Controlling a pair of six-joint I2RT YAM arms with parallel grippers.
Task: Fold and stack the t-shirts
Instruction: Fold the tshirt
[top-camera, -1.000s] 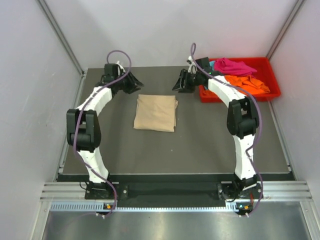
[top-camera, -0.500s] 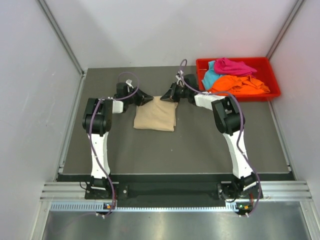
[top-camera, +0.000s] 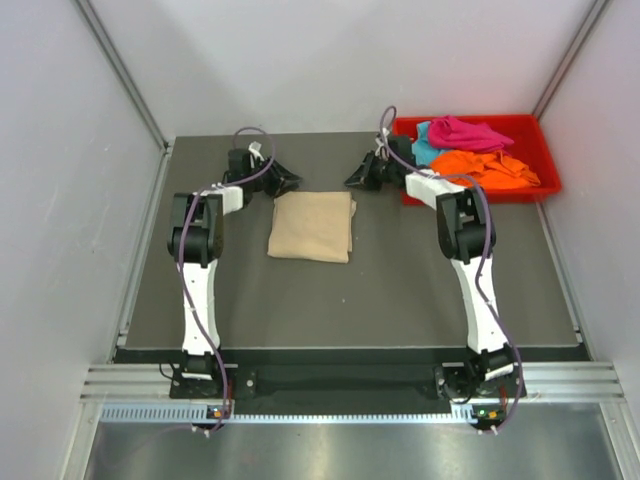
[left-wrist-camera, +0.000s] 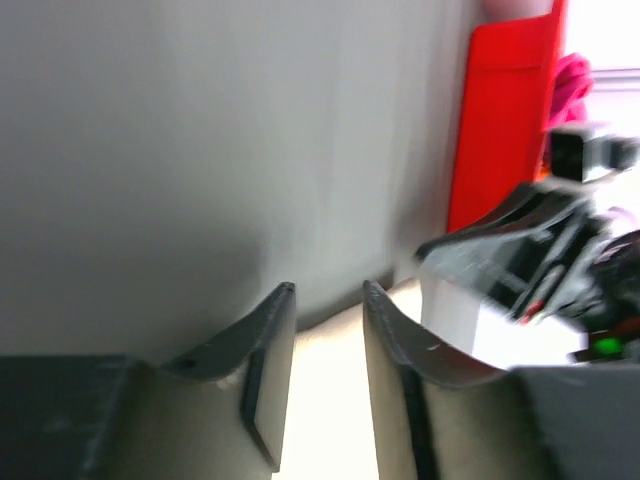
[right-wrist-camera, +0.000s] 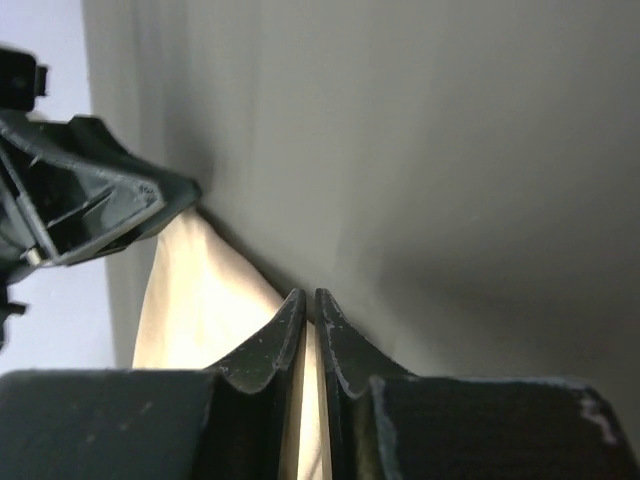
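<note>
A beige t-shirt (top-camera: 312, 226) lies folded into a flat rectangle on the dark table; it also shows in the left wrist view (left-wrist-camera: 325, 400) and the right wrist view (right-wrist-camera: 200, 290). My left gripper (top-camera: 287, 182) (left-wrist-camera: 328, 290) sits low just beyond the shirt's far left corner, jaws apart and empty. My right gripper (top-camera: 355, 179) (right-wrist-camera: 308, 296) sits low just beyond the far right corner, jaws nearly together with nothing between them. The magenta-pink (top-camera: 467, 132), teal-blue (top-camera: 424, 146) and orange (top-camera: 485, 168) t-shirts lie crumpled in the red tray (top-camera: 530, 127).
The red tray stands at the table's far right corner, also seen in the left wrist view (left-wrist-camera: 500, 120). Grey walls enclose the table on the left, back and right. The two grippers face each other across the shirt's far edge.
From raised positions a second ago, both grippers dropped onto the shirt's far corners, then drew back outward off the cloth. The beige shirt stays flat and unmoved.
</note>
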